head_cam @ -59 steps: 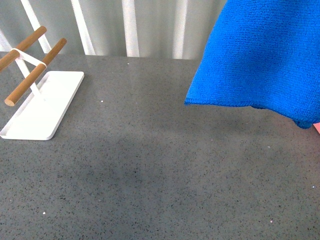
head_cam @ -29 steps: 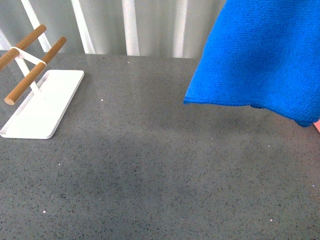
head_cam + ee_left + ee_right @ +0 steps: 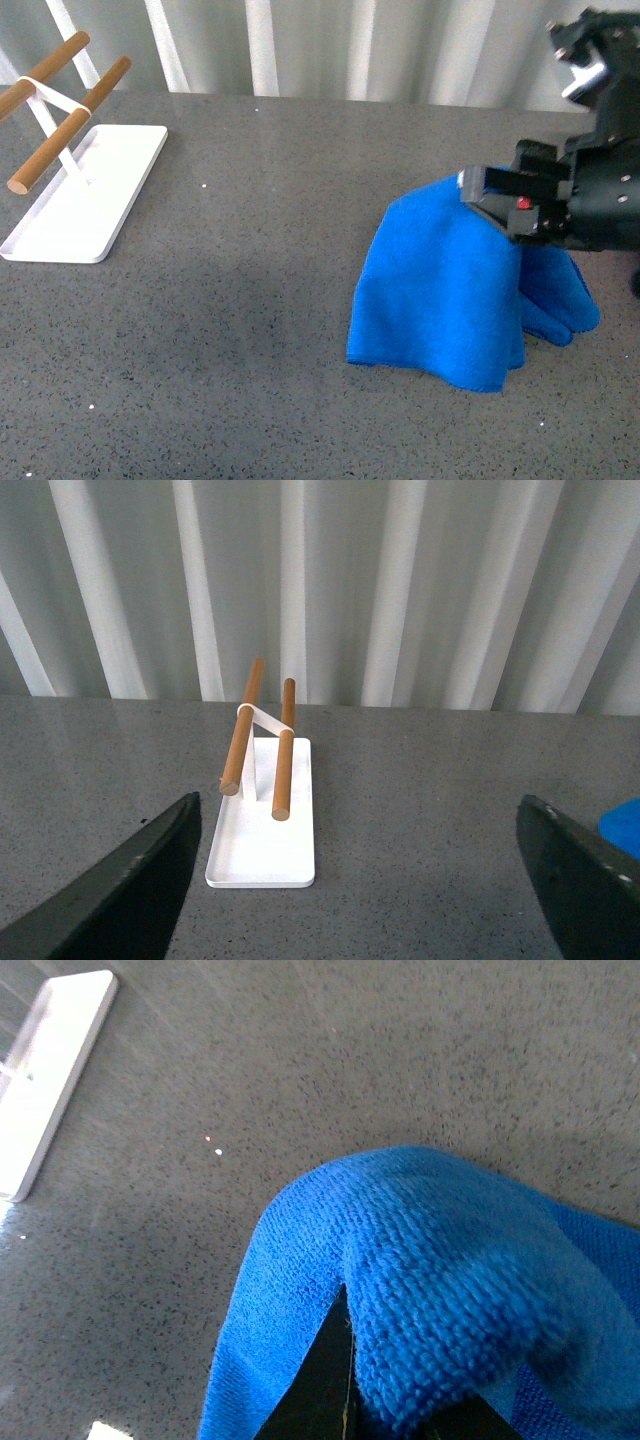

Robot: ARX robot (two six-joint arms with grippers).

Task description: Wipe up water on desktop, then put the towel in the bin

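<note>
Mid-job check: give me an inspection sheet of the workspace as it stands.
Surface: desktop grey and speckled; no puddle discernible.
Job's things: towel hangs bunched from the right gripper, lower edge down at the desktop; bin not in view.
Clutter: white tray with wooden rods, far left.
Grippers: right gripper shut on towel; left gripper open, empty.
Cables: nothing seen.
Surroundings: pale ribbed wall behind the desktop.
</note>
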